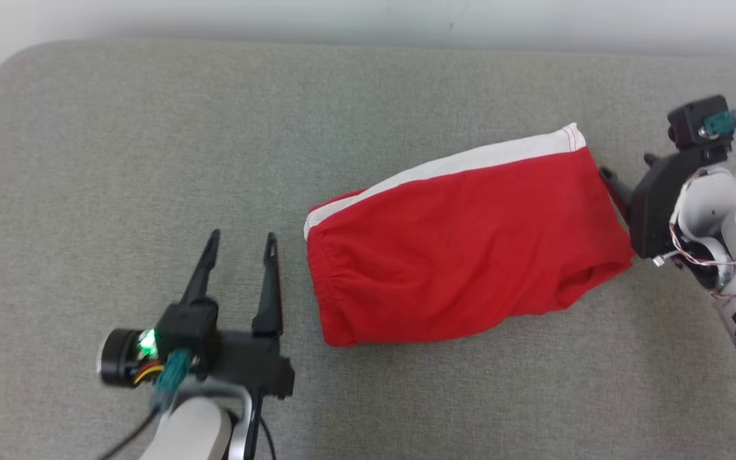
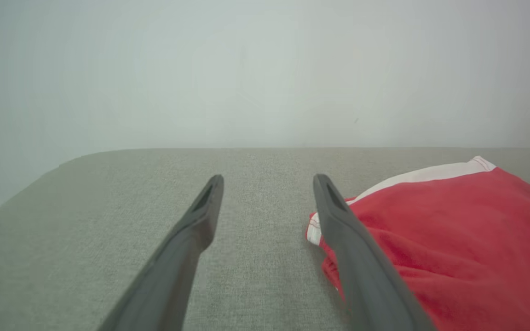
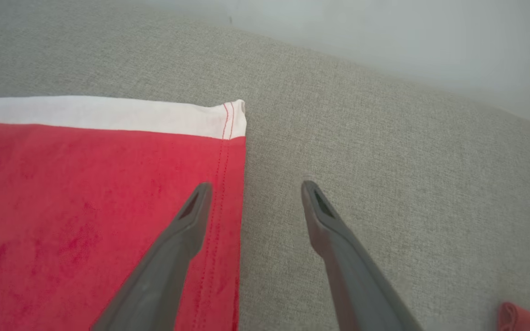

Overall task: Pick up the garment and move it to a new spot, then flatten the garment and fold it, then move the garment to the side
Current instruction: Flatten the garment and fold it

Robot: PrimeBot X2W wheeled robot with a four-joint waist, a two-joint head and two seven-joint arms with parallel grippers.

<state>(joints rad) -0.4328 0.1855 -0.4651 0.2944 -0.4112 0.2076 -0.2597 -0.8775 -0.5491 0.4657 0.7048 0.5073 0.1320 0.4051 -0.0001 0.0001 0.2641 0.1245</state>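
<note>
Nearest, at the near left, the left gripper [image 1: 243, 236] hovers over the grey fabric surface [image 1: 119, 140] with its two dark fingers spread wide and pointing toward the far edge; nothing sits between them. It stands just left of the garment [image 1: 464, 249], apart from it. In the left wrist view the left gripper [image 2: 268, 179] frames bare grey fabric, with the garment [image 2: 453, 220] lying to the right behind its right finger. The garment, red shorts with a white band along the far edge, lies folded and fairly flat right of the surface's middle, its gathered waistband at the left end and its stitched hem at the right end. At that right end sits the right gripper [image 1: 627, 167], fingers pointing left toward the hem. In the right wrist view the right gripper [image 3: 256, 186] is spread wide and grips nothing: one finger lies over the garment [image 3: 85, 193] beside the hem, the other over grey fabric. A pale wall [image 1: 368, 19] runs along the far side.
</note>
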